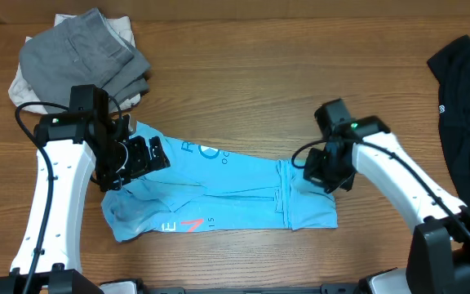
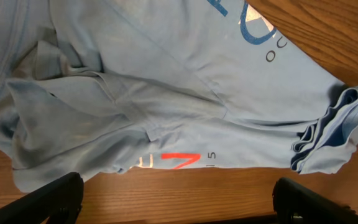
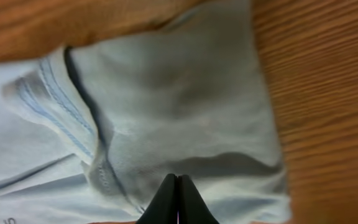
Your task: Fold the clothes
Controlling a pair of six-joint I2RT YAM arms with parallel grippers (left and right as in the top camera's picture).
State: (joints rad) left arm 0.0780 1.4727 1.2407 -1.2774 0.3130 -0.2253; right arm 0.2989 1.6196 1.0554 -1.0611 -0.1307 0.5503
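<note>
A light blue T-shirt [image 1: 219, 192] with printed logos lies in a long, partly folded band across the middle of the table. My left gripper [image 1: 133, 159] hovers over the shirt's left end with its jaws wide open. Its fingers [image 2: 48, 199] stand above the shirt [image 2: 166, 93], with nothing between them. My right gripper [image 1: 326, 173] is at the shirt's upper right corner. In the right wrist view its tips [image 3: 178, 186] are pressed together above the wrinkled cloth [image 3: 166, 93], holding nothing.
A pile of grey [image 1: 84, 53] and off-white [image 1: 23, 86] garments sits at the back left, close behind my left arm. A black garment [image 1: 467, 106] lies at the right edge. Bare wooden table [image 1: 259, 73] spreads behind the shirt.
</note>
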